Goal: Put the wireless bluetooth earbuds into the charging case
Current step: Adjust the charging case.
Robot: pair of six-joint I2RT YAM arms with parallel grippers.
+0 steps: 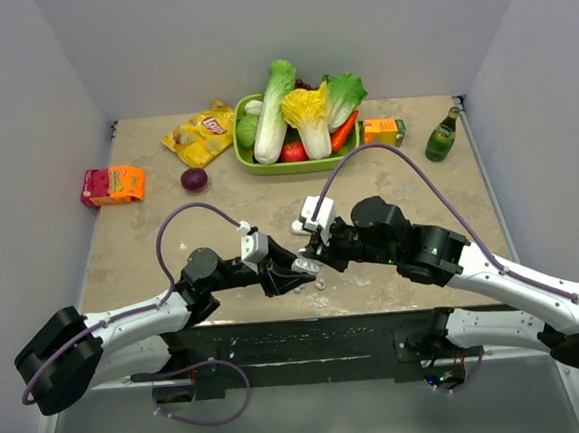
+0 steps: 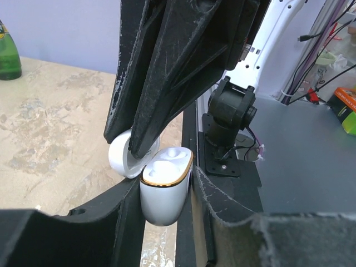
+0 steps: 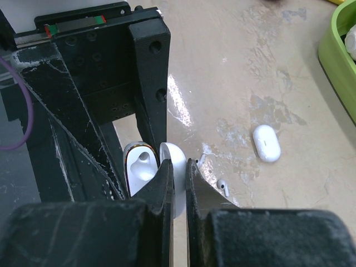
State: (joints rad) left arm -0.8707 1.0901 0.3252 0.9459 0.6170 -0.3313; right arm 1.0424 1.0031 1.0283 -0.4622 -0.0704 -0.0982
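My left gripper [image 2: 166, 188] is shut on the body of a white charging case [image 2: 164, 197] with a gold rim. The case is open and its wells look empty. My right gripper [image 3: 179, 168] is shut on the case's raised lid [image 3: 177, 156]; the body [image 3: 140, 167] sits just left of it. Two tiny white earbuds lie on the table beside the right fingers, one [image 3: 222, 187] to the right and one [image 3: 201, 159] partly hidden. In the top view the left gripper [image 1: 296, 270] and the right gripper [image 1: 316, 250] meet at the near middle of the table.
A second white case [image 3: 266, 143], closed, lies on the table beyond the earbuds. At the back are a green basket [image 1: 248, 160] of vegetables, a chips bag [image 1: 201, 133], a purple onion [image 1: 194, 179], a pink-orange pack [image 1: 112, 184], a juice box [image 1: 383, 130] and a green bottle [image 1: 442, 136].
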